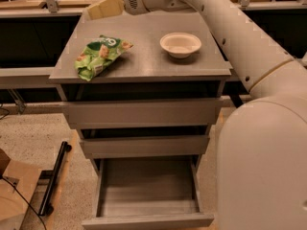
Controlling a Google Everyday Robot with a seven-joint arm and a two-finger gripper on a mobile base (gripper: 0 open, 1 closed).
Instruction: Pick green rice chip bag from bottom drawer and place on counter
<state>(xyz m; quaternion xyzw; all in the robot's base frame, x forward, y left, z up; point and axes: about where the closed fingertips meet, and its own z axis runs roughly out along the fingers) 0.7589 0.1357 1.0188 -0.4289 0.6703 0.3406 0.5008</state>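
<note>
The green rice chip bag (pixel 100 55) lies flat on the left front part of the grey metal counter (pixel 144 63), near its left edge. My gripper (pixel 102 7) hangs above the counter's back left corner, open and empty, up and behind the bag and apart from it. The bottom drawer (pixel 146 188) is pulled out at the bottom of the view and its grey floor is bare. My pale arm (pixel 240 42) reaches in from the right, over the counter's back edge.
A white round bowl (pixel 180 44) stands on the counter's right half. Two taller drawer fronts (pixel 144 113) above the open drawer are closed. A black bar (pixel 53 178) and cardboard (pixel 12 190) lie on the floor at left. Wooden tabletops run behind.
</note>
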